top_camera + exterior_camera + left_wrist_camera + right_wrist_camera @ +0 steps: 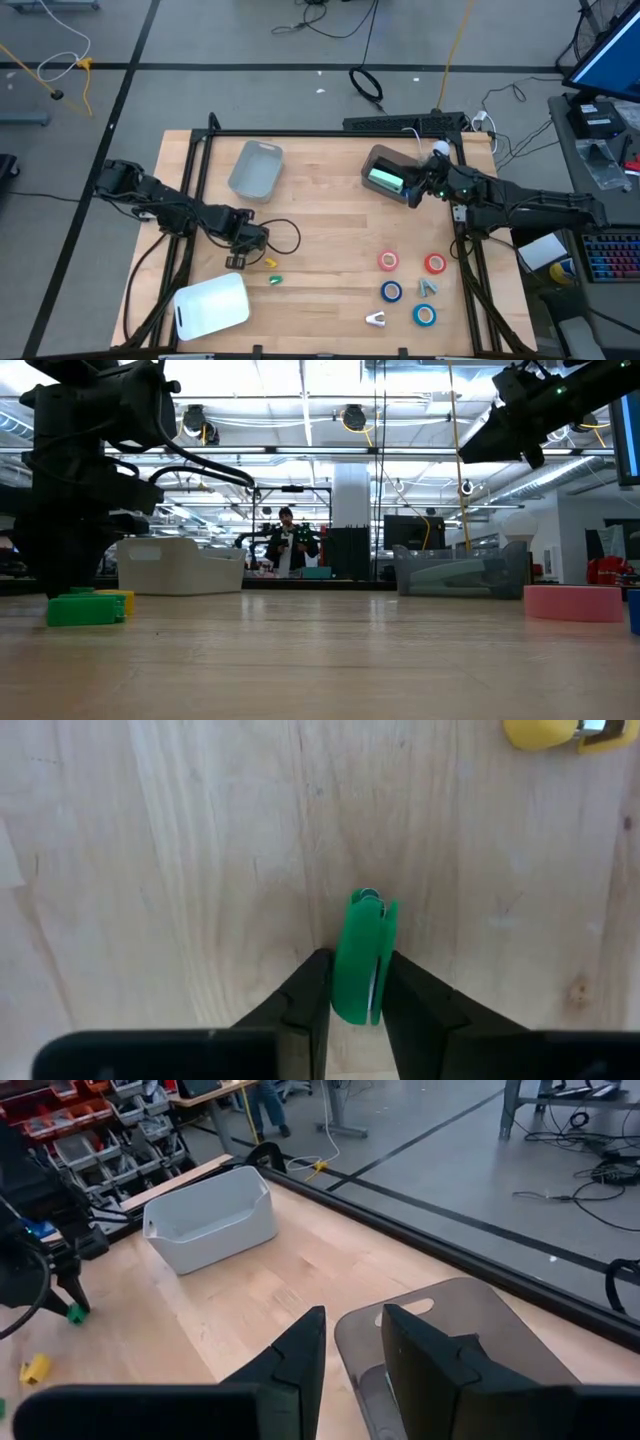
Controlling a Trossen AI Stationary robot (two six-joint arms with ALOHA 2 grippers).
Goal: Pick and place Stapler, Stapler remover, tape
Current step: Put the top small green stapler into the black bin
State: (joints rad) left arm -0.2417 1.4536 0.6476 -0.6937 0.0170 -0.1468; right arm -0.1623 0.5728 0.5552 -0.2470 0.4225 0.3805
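Tabletop [320, 235]: pale wood, frame centre.
Left fingers [355, 1005]: closed on green stapler [360, 960].
Right fingers [350, 1360]: narrowly parted, nothing held, over the smoky bin [470, 1330].
Room: lit workshop seen behind.

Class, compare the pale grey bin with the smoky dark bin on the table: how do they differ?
The pale grey opaque bin looks empty; the dark see-through bin holds something green. No arm is over the pale bin, while the right gripper hovers at the dark bin. Both are open-topped rectangular bins on the wooden table.
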